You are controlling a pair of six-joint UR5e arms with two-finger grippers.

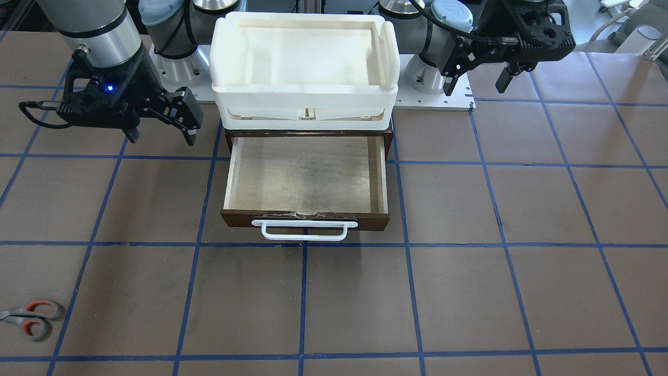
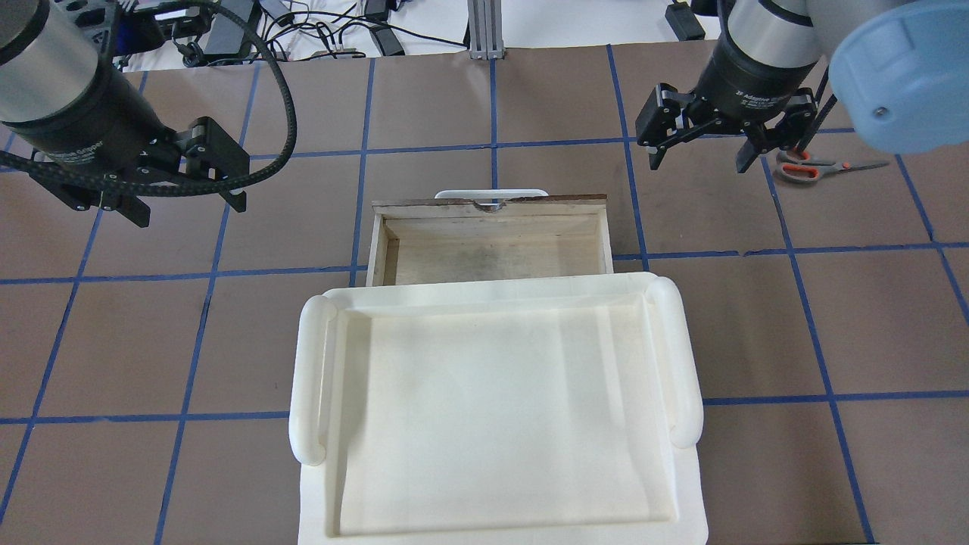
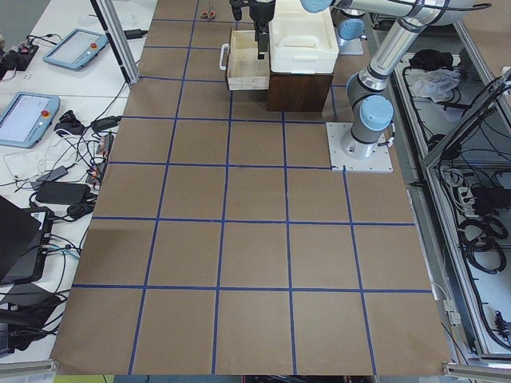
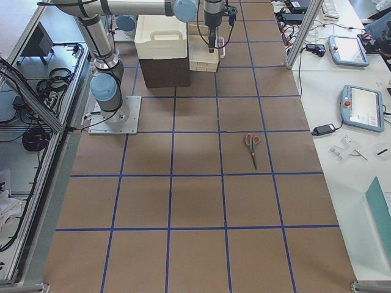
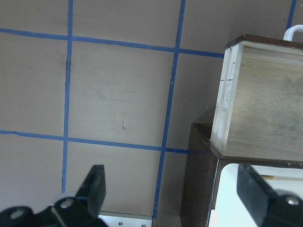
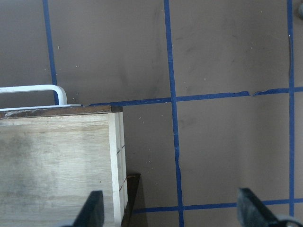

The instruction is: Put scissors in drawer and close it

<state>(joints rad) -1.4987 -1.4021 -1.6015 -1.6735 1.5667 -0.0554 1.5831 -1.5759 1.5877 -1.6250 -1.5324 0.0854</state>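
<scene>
Left fingers [image 5: 94,189] and right fingers [image 6: 93,209]: I see both pairs spread wide with nothing between them, hanging above the tabletop [image 1: 469,292] on either side of the drawer [image 1: 305,177].

Readable text: white lettering on the right wrist housing [image 2: 746,97] says "2F Adaptive", rest cut off. The left wrist housing [image 2: 76,155] shows "...Gripper".

Scissors [image 1: 32,319] lie flat on the tabletop in the lower left corner of the front-facing view, well apart from the drawer. In the overhead view they sit upper right, just right of the right fingers in frame. Grey handles, orange-red inside the loops, dark blades together.

Drawer is pulled out, centre frame. Dark brown front with a chipped top edge, white bar handle [image 1: 304,230] with rounded corners, pale plywood inside with a grey smudge on the floor.

White plastic tray [image 1: 305,93] sits on top: moulded, rounded rim, matte, slightly yellowed.

Tabletop is a matte brown sheet with a blue tape grid of squares.
</scene>
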